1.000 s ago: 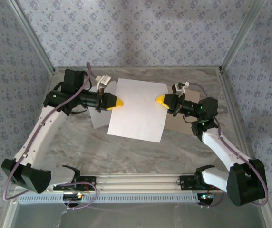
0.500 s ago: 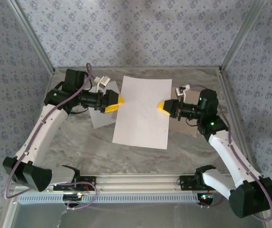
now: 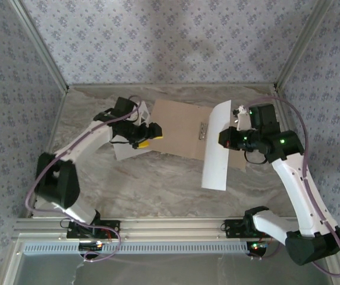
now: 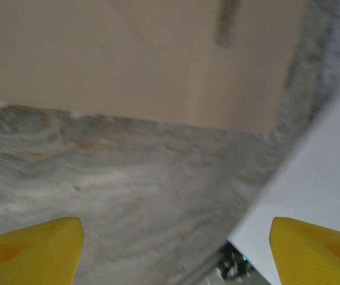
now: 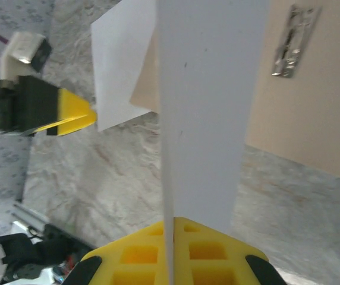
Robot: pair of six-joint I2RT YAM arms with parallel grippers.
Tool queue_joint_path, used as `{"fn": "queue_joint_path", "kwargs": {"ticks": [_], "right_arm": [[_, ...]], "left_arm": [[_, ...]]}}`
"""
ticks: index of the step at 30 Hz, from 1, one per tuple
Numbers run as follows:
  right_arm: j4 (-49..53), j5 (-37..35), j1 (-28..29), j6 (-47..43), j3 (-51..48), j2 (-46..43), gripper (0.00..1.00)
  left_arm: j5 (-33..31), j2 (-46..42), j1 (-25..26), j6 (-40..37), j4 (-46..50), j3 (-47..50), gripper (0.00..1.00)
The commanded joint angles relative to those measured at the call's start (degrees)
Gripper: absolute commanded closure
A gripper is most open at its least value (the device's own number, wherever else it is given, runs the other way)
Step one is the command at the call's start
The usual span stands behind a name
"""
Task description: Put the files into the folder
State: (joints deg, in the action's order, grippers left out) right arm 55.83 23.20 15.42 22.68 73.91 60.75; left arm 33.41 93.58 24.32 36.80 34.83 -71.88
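Since a sec ago the left gripper (image 3: 146, 135) had let go of the white sheet (image 3: 216, 148) and moved down. So the sheet, stretched flat btwn both arms before, hung curled off the right gripper (image 5: 173, 230) alone, and the folder (image 3: 179, 127) was uncovered. Left jaws stood wide apart w/ nothing in them; right jaws were clamped on the sheet's edge. Folder lay open on the bench (image 3: 158, 178), clip (image 3: 203, 130) at the crease, sheet hanging over its right leaf. The 2nd sheet (image 3: 124, 151) lay flat at the folder's left edge; couldn't tell which overlapped. Imo the step in hand was reaching the left gripper down to the folder's left edge, and sheet 1 would still need lowering flat w/o buckling. Bench was grey marbled, walls (image 3: 158, 35) blue flowered wallpaper, alu posts (image 3: 39, 44) at the corners.
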Motion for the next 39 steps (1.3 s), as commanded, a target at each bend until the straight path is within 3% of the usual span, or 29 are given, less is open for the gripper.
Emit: {"fn": "queue_joint_path", "kwargs": {"ticks": [1,11,18,24,31,39], "right_arm": [[3.98,-5.32,0.45,-4.45,4.20,-0.02,1.00],[2.10,-4.44,0.40,-5.38,6.90,0.94,1.00],[1.32,-3.36,0.47,-5.27,9.45,3.52,1.00],[-5.20,-0.77,1.79,-2.83,11.04,5.74,1.00],[-5.27,-0.42,3.67,-2.90,15.47,9.73,1.00],[-5.60,1.95,8.37,-3.57,18.98,14.13,1.00]], "left_arm": [[-6.30,5.58,0.93,2.06,-6.98,-2.49,0.19],[-10.74,20.43,3.79,2.97,-8.79,-10.99,0.23],[-10.91,21.99,4.32,5.24,-10.96,-6.51,0.23],[-10.60,20.91,5.28,6.81,-13.38,-0.56,0.23],[-10.38,17.14,6.46,6.44,-14.21,8.50,0.24],[-9.52,7.08,7.07,5.05,-14.88,21.47,0.25]]}}
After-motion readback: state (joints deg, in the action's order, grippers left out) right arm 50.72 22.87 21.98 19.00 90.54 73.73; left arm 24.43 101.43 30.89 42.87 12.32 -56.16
